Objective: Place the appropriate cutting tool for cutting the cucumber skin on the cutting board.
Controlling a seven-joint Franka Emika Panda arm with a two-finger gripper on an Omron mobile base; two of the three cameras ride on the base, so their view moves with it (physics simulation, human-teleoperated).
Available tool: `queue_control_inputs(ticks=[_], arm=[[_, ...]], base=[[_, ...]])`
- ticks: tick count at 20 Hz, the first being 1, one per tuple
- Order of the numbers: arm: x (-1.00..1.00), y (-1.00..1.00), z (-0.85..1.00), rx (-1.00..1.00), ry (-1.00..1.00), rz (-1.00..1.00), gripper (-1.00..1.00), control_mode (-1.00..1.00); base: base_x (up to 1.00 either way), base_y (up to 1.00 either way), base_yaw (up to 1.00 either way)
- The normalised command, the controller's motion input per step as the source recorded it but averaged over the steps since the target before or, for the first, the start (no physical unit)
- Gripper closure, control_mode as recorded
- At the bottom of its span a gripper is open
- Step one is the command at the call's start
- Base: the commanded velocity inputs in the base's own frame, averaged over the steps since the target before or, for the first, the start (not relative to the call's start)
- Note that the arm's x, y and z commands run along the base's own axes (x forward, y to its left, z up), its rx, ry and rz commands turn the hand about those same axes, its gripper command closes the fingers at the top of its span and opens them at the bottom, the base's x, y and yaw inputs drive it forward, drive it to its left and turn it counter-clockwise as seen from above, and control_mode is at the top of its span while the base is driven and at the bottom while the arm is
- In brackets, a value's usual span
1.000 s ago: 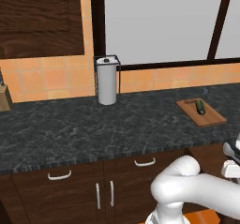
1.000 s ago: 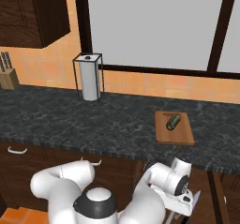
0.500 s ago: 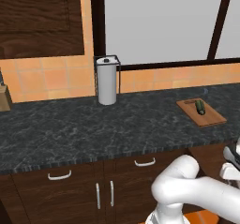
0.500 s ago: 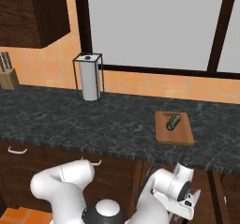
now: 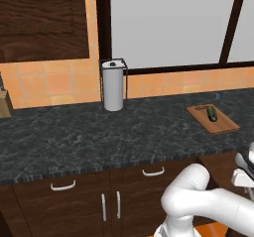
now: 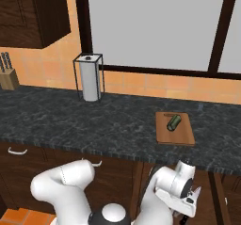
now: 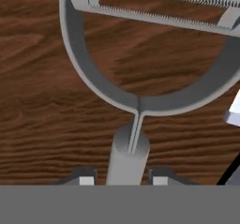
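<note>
Up on the counter, above and beyond the low gripper, the left base view shows the small dark green cucumber lying on the flat light-brown wooden cutting board, ready for peeling. From the right base view the gripper hangs below the counter edge, in front of the cabinets. Close before the gripper, the hand view reveals a grey Y-shaped peeler with a serrated blade; its round handle sits between the two fingertips, not yet clamped.
</note>
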Motion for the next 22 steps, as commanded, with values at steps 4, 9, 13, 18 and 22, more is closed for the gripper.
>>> queue_control_inputs(ticks=[4, 9, 13, 18, 22], arm=[[-0.05, 0.18, 0.18, 0.0, 0.01, -0.13, 1.0, -1.0], [-0.24, 0.0, 1.0, 0.0, 0.0, -0.12, 1.0, -1.0], [-0.1, 0.0, 1.0, 0.0, 0.0, -0.14, 1.0, -1.0], [-0.02, 0.0, 1.0, 0.0, 0.0, -0.17, 1.0, -1.0], [0.24, -0.04, 0.96, -0.01, 0.0, -0.11, 1.0, -1.0]], base=[[0.0, 0.0, 0.0], [0.0, 0.0, 0.0], [0.0, 0.0, 0.0], [0.0, 0.0, 0.0], [0.0, 0.0, 0.0]])
